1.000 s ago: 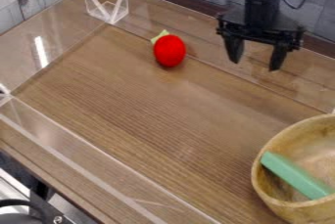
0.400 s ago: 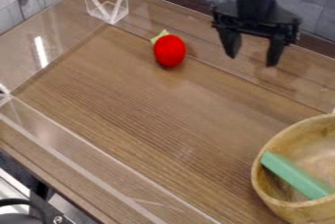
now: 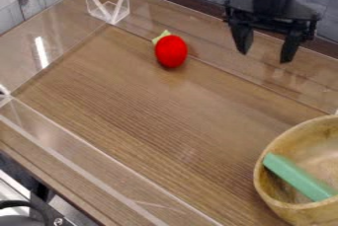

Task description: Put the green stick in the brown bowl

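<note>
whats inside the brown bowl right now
The green stick lies inside the brown bowl, slanting across its floor. Nothing else shows in there, but the bowl runs off the picture's right and bottom edges, so that part is unseen.

The green stick (image 3: 298, 180) is seen lying inside the brown bowl (image 3: 282, 202) at the lower right corner, slanted along its inner wall. The tool (image 3: 268, 51) is held up near the back, jaws spread wide and empty, pointing down. A red fruit (image 3: 171, 51) is parked on the wooden counter (image 3: 158, 121), well apart from the bowl.
</note>
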`<state>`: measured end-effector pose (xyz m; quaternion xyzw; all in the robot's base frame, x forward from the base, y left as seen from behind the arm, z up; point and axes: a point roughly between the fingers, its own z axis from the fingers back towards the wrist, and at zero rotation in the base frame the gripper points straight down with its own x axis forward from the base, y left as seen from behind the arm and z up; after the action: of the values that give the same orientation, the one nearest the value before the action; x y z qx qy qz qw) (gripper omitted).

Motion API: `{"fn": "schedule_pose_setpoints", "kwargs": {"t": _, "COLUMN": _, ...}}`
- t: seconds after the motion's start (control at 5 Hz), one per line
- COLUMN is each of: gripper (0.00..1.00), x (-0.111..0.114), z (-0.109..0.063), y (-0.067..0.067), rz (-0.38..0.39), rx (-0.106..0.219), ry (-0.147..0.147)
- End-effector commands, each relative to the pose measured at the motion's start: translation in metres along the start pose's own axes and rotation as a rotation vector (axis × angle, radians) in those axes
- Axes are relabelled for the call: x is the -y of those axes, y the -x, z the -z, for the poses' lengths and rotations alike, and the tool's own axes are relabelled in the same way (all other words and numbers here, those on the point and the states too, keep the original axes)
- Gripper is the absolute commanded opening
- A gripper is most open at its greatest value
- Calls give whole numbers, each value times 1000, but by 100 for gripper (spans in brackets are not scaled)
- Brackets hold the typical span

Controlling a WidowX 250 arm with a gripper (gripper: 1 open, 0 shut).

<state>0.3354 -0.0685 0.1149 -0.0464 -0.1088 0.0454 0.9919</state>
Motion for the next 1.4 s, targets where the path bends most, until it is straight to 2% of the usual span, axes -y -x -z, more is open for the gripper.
{"fn": "schedule_pose_setpoints", "kwargs": {"t": 0.0, "gripper": 100, "x": 0, "z": -19, "y": -10, "rz": -39, "rx": 58, "ry": -6}}
{"fn": "schedule_pose_setpoints", "kwargs": {"t": 0.2, "gripper": 100, "x": -4, "z": -19, "y": -8, "rz": -84, "rx": 50, "ry": -22}}
{"fn": "schedule_pose_setpoints", "kwargs": {"t": 0.6, "gripper": 100, "x": -13, "z": 0, "y": -8, "rz": -6, "rx": 22, "ry": -7}}
{"fn": "schedule_pose_setpoints", "kwargs": {"t": 0.8, "gripper": 100, "x": -19, "z": -1, "y": -12, "rz": 2, "rx": 16, "ry": -18}}
{"fn": "schedule_pose_setpoints", "kwargs": {"t": 1.2, "gripper": 100, "x": -28, "z": -8, "y": -6, "rz": -28, "rx": 21, "ry": -42}}
